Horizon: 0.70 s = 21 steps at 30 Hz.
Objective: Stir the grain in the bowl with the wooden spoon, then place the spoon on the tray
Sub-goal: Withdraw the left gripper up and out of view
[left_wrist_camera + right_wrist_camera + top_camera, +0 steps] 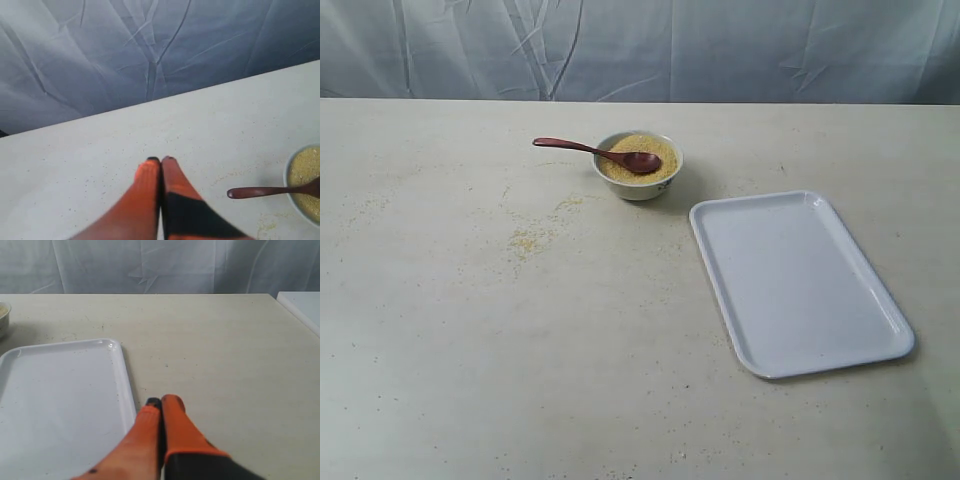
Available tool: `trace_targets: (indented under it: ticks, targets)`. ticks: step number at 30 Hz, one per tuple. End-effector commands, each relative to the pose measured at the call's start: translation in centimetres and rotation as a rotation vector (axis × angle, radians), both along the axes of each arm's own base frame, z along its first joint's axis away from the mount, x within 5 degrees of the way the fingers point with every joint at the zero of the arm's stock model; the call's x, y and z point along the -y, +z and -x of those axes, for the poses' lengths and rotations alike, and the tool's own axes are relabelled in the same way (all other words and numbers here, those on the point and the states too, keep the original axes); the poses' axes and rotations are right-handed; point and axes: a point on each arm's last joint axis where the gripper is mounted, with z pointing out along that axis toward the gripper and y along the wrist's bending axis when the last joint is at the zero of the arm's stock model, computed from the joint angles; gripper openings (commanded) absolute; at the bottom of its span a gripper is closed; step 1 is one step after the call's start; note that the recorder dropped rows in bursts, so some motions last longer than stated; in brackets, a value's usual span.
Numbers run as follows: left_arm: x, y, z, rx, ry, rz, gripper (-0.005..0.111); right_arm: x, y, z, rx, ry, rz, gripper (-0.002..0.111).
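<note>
In the exterior view, the bowl [638, 189] is sitting on the pale table [470, 340] toward its far side, with the grain [655, 149] filling it nearly to the rim. The wooden spoon [588, 150] is lying across the bowl, its scoop resting on the grain and its handle sticking out over the rim to the left, clear of the table. The tray [800, 285] is lying flat to the right of the bowl and nearer the camera, apart from it. A thin scatter of spilled grains [528, 240] is lying on the table left of the bowl. In the left wrist view, the left gripper [160, 160] is hanging above bare table with its orange fingers pressed together on nothing, while the spoon handle and part of the bowl are showing off to one side. In the right wrist view, the right gripper [161, 401] is hovering well back from the tray, its jaws likewise pressed together and holding nothing.
</note>
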Motion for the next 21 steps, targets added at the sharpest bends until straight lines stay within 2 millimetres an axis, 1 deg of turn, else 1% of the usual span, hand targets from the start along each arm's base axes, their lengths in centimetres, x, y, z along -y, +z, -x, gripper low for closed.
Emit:
trace_targets:
  ticks: [1,3,7,9,11,12,13,14,16,17,21]
  targets:
    - [-0.4,2.4,1.8,0.088,0.034,0.043,0.0,0.0,0.0,0.0,0.014,0.001,-0.003,-0.001]
    - [-0.5,3.1,2.6,0.116,0.037,0.05,0.0,0.0,0.0,0.0,0.014,0.001,-0.003,-0.001]
    - [-1.0,4.4,5.1,0.196,0.059,0.081,0.0,0.0,0.0,0.0,0.014,0.001,-0.003,-0.001]
    - [-1.4,4.5,6.4,0.236,0.075,0.099,0.0,0.0,0.0,0.0,0.014,0.001,-0.003,-0.001]
    - [-1.8,4.0,7.8,0.286,0.08,0.094,0.0,0.0,0.0,0.0,0.014,0.001,-0.003,-0.001]
    - [-2.0,3.7,8.3,0.31,0.084,0.082,0.0,0.0,0.0,0.0,0.014,0.001,-0.003,-0.001]
    - [-2.6,2.9,9.2,0.315,0.092,0.057,0.0,0.0,0.0,0.0,0.014,0.001,-0.003,-0.001]
    - [-2.8,2.5,9.7,0.327,0.096,0.056,0.0,0.0,0.0,0.0,0.014,0.001,-0.003,-0.001]
    - [-3.4,1.0,11.2,0.327,0.112,0.068,0.0,0.0,0.0,0.0,0.014,0.001,-0.003,-0.001]
    - [-3.6,-0.1,11.8,0.312,0.12,0.083,0.0,0.0,0.0,0.0,0.014,0.001,-0.003,-0.001]
    - [-3.9,-3.0,14.6,0.354,0.155,0.173,0.0,0.0,0.0,0.0,0.014,0.001,-0.003,-0.001]
